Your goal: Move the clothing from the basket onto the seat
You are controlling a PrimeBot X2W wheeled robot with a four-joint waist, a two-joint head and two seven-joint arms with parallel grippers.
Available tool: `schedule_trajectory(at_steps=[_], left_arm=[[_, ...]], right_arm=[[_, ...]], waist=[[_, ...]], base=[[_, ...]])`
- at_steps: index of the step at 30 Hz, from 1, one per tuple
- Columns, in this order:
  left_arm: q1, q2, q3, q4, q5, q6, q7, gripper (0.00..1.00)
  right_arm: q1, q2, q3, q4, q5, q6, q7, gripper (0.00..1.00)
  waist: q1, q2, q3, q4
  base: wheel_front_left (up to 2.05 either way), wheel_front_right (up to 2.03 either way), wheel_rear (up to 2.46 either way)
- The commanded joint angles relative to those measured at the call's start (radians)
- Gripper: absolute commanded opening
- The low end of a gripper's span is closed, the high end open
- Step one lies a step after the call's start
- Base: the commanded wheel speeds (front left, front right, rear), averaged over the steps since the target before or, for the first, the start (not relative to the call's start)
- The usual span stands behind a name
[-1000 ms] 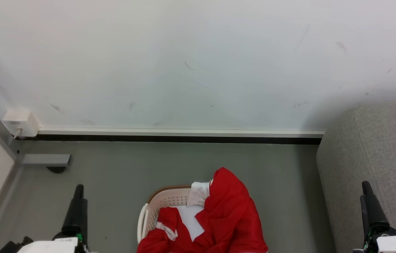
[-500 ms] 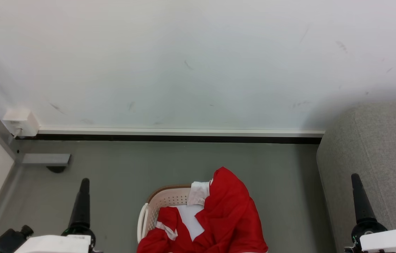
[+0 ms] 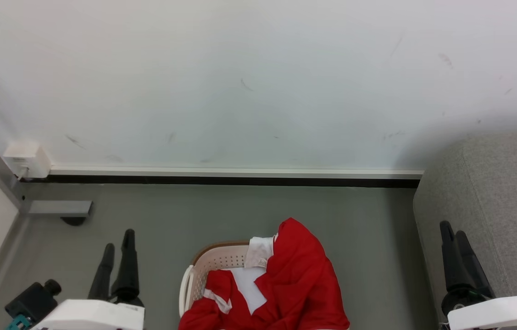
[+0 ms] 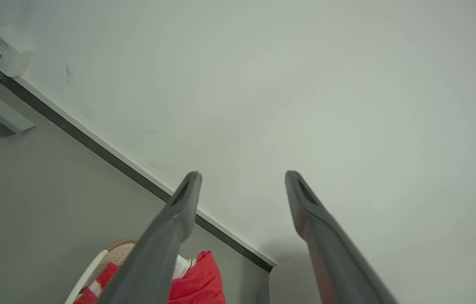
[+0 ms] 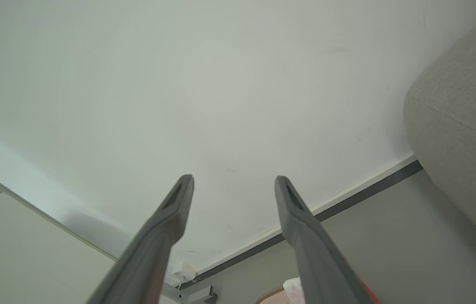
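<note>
Red clothing (image 3: 297, 279) with white panels is heaped in the cream basket (image 3: 214, 263) on the grey floor, spilling over its right rim. It shows low in the left wrist view as the clothing (image 4: 197, 283) in the basket (image 4: 94, 270). The grey seat (image 3: 497, 201) stands at the right, also as the seat (image 5: 461, 114). My left gripper (image 3: 118, 240) hangs open left of the basket, nothing between its fingers; in its own view the left gripper (image 4: 242, 177) points at the wall. My right gripper (image 3: 451, 229) is open beside the seat's front edge, and the right gripper (image 5: 233, 181) is empty too.
A white wall with a dark baseboard (image 3: 235, 181) runs behind the basket. A grey metal post and foot (image 3: 56, 208) with a white socket box (image 3: 26, 160) stand at the left. Bare grey floor (image 3: 194, 211) lies around the basket.
Both grippers have turned about their wrists, so that two fingers of each now show side by side. Both have shifted inward and up a little. Basket and clothing are unmoved.
</note>
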Motion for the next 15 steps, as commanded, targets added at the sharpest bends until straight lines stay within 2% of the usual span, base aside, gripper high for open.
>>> schedule_trajectory(at_steps=[1,15], left_arm=[[-0.006,0.007,-0.006,-0.02,0.061,0.013,-0.015,1.0],[0.015,0.019,-0.056,0.007,0.328,0.073,-0.054,1.0]], right_arm=[[-0.029,-0.012,0.01,-0.02,-0.043,-0.001,-0.011,1.0],[-0.014,-0.027,0.019,0.006,-0.302,-0.001,-0.051,1.0]], waist=[[0.0,-0.0001,-0.001,0.0],[0.0,-0.0001,-0.015,0.002]], base=[[0.0,0.0,0.0],[0.0,0.0,0.0]])
